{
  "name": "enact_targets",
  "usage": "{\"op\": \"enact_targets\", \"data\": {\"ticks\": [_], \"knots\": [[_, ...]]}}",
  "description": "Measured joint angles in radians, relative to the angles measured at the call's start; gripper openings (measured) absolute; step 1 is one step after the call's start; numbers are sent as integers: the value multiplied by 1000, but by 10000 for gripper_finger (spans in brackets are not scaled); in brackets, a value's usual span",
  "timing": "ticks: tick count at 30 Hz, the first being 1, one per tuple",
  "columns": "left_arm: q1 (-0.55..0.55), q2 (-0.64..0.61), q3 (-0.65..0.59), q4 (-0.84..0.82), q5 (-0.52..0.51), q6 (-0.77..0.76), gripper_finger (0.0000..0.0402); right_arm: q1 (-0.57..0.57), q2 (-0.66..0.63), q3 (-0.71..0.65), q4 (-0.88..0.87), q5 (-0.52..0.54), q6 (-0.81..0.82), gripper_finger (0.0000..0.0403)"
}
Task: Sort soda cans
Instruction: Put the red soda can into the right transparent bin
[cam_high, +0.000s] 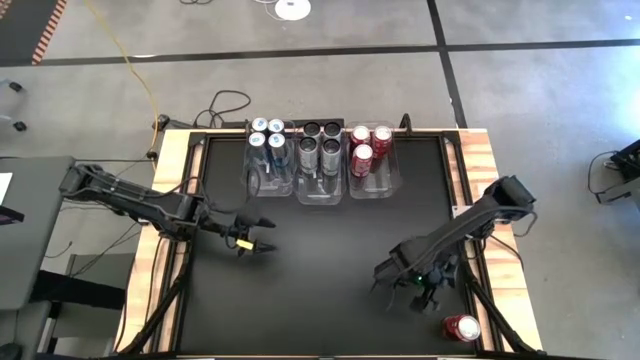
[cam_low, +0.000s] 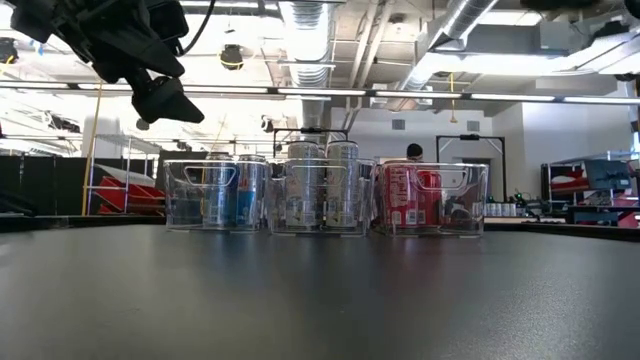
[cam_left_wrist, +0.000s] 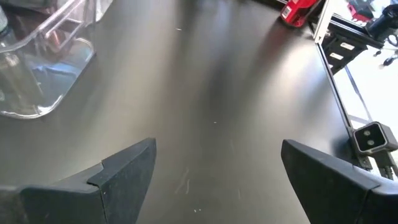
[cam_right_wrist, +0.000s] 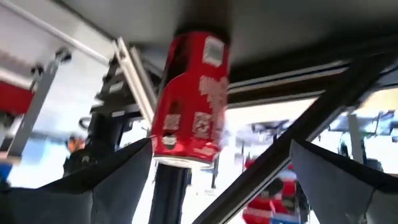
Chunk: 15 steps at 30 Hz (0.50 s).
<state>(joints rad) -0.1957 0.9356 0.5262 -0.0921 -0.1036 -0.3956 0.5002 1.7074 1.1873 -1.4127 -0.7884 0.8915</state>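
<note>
Three clear bins stand in a row at the table's far edge. The left one holds blue-silver cans, the middle one dark cans, the right one three red cans. One more red can stands alone by the near right corner; it shows near the middle of the right wrist view. My right gripper is open just short of that can, fingers pointing toward it, touching nothing. My left gripper hovers open over the table's left half.
The bins' near halves hold no cans. The black tabletop between the bins and the grippers is bare. The lone red can stands close to the table's near and right edges, beside the frame rail. A person shows far behind the bins.
</note>
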Motion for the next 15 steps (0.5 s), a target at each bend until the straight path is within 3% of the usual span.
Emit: {"op": "enact_targets", "data": {"ticks": [8,15], "knots": [[-54,0,0,0,-50,-4,343,66,141,0,16,-188,-105,399],[-91,0,0,1,-108,-9,343,139,241,0,10,-211,-136,392]]}}
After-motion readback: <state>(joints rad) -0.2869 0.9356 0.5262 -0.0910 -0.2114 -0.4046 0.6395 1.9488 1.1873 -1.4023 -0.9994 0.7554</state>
